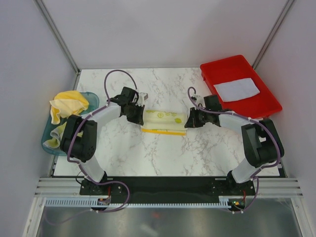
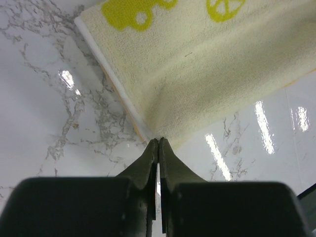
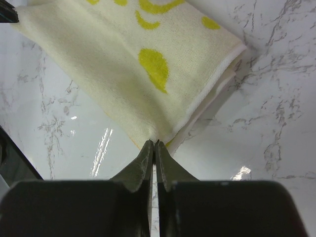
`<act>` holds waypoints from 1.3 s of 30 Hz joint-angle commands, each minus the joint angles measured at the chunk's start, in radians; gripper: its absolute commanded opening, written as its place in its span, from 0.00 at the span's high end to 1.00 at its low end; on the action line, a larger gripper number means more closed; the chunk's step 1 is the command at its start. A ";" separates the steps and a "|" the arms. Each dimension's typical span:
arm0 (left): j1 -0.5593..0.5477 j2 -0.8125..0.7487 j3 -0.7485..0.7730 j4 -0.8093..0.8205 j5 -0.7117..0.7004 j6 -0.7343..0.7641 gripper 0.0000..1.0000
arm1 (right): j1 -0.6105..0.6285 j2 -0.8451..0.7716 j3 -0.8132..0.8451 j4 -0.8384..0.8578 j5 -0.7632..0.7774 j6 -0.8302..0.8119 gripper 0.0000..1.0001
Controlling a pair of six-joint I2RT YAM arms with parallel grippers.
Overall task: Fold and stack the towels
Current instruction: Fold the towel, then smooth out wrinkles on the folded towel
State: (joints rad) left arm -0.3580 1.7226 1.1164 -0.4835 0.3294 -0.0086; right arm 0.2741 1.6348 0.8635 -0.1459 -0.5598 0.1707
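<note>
The task is partway through. One grey-white towel (image 1: pixel 237 89) already lies folded flat in the red tray (image 1: pixel 222 60) at the far right corner of the bench. That looks like the start of the stack.

A cream towel (image 1: pixel 165 118) printed with yellow shapes is in hand at the middle of the bench, lying as a long narrow band running left to right. A yellow strip shows along its near edge, so the layers are probably not yet squared up. It has not gone to the tray.

The left gripper (image 1: pixel 142 116) is at the band's left end and the right gripper (image 1: pixel 188 121) at its right end. In each wrist view the jaws are pressed together, tips right at the cloth's (image 2: pixel 207 64) near edge. I judge that each is pinching the towel (image 3: pixel 113 64).

More crumpled towels (image 1: pixel 69 103) sit unfolded in the teal basket (image 1: pixel 45 140) at the left edge.

Count: one towel stacked, one being folded, at least two in the basket though the heap hides the true number, one tray, one basket.
</note>
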 commanded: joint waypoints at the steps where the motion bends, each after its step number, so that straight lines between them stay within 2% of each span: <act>1: -0.018 -0.011 0.011 -0.015 -0.082 -0.024 0.94 | 0.023 -0.029 -0.015 0.022 0.015 0.013 0.89; 2: -0.019 -0.017 0.013 -0.015 -0.092 -0.027 0.91 | 0.027 -0.032 -0.018 0.023 0.023 0.013 0.86; 4: -0.019 -0.024 0.017 -0.015 -0.107 -0.033 0.85 | 0.030 -0.039 -0.018 0.022 0.041 0.019 0.72; 5: -0.019 -0.029 0.019 -0.020 -0.115 -0.034 0.76 | 0.030 -0.041 -0.017 0.017 0.046 0.023 0.67; 10: -0.019 -0.103 0.040 -0.027 -0.184 -0.062 0.59 | 0.028 -0.065 0.026 -0.059 0.060 0.049 0.63; 13: -0.019 -0.133 0.080 -0.029 -0.214 -0.114 0.57 | 0.025 -0.081 0.077 -0.132 0.064 0.082 0.63; 17: -0.019 -0.158 0.067 0.058 -0.034 -0.244 0.58 | 0.025 -0.052 0.140 -0.179 0.069 0.183 0.65; 22: -0.021 -0.101 0.020 0.183 0.069 -0.320 0.61 | 0.036 0.008 0.111 -0.017 -0.041 0.300 0.74; 23: -0.019 -0.074 0.005 0.193 0.065 -0.332 0.62 | 0.034 0.013 0.079 0.055 -0.063 0.317 0.74; 28: -0.019 0.009 -0.047 0.236 -0.027 -0.396 0.66 | 0.031 0.094 -0.014 0.202 -0.109 0.336 0.73; 32: -0.019 0.032 -0.069 0.260 -0.079 -0.429 0.66 | 0.028 0.157 -0.032 0.197 -0.112 0.290 0.73; 39: -0.030 -0.063 0.016 0.166 -0.078 -0.429 0.64 | 0.027 0.077 0.005 0.160 -0.146 0.323 0.73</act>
State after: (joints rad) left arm -0.3782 1.7317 1.0573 -0.3084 0.2623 -0.4007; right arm 0.3019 1.7714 0.8375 -0.0071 -0.6670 0.4778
